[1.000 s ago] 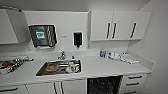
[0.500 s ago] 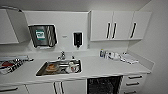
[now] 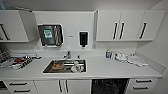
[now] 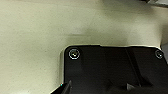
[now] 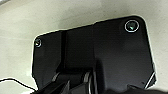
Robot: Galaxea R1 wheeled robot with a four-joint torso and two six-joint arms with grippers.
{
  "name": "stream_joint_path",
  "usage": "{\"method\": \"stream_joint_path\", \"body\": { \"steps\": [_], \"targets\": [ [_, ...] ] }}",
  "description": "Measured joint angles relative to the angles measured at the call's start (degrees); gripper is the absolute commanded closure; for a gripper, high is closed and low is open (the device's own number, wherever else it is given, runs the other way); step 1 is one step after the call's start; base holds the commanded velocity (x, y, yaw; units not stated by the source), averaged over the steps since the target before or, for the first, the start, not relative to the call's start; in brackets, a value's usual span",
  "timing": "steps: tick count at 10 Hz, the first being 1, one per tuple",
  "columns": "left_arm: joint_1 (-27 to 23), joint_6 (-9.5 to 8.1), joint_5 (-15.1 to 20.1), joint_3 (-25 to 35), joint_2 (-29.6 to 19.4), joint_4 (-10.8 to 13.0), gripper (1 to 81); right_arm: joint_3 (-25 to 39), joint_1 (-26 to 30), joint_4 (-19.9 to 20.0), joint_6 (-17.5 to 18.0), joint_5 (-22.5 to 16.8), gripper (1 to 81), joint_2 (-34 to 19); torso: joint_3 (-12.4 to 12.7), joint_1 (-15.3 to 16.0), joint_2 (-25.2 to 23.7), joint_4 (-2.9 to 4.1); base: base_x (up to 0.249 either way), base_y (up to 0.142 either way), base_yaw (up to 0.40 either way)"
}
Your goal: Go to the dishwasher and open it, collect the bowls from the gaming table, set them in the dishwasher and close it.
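Note:
The dishwasher is the dark opening under the white counter, right of the sink, between white cabinet doors and a stack of drawers. Its dark interior with a rack faces me, and its door lies below what I can see. The bowls and the gaming table are out of view. In the left wrist view the robot's dark plate hangs over a pale floor. The right wrist view has the same dark plate and jointed bar above pale floor.
A steel sink holds dishes, with a tap behind it. A dish rack stands at the left, and a bottle and cloths at the right. Upper cabinets hang above; the left one's door is closed.

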Motion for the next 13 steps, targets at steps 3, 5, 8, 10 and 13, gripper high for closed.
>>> {"method": "stream_joint_path", "body": {
  "steps": [3,5,8,10,13],
  "targets": [
    [0.35,-0.02,0.37,-1.07,0.60,0.00,1.0,-0.18,0.24,0.00,0.00,0.52,1.0,0.15,0.02,-0.02,0.02,0.00,0.000,0.000,0.345],
    [0.41,-0.02,0.26,-2.32,1.51,0.00,1.0,-0.18,0.13,0.02,0.00,0.68,1.0,0.30,0.02,-0.02,0.02,0.00,0.000,0.000,0.345],
    [0.33,-0.02,0.33,-4.28,2.69,-0.02,1.0,-0.18,0.09,0.00,0.00,0.88,1.0,0.30,0.02,-0.02,0.02,0.00,0.000,0.000,0.345],
    [0.33,-0.02,0.26,-4.33,2.72,0.00,1.0,-0.20,0.13,0.02,0.00,0.94,1.0,0.32,0.02,-0.02,0.02,0.00,0.000,0.000,0.346],
    [0.30,-0.02,0.34,-4.33,2.72,-0.02,1.0,-0.22,0.09,0.05,0.00,1.24,1.0,0.32,0.02,-0.02,0.02,0.00,0.000,0.000,0.347]
  ]
}}
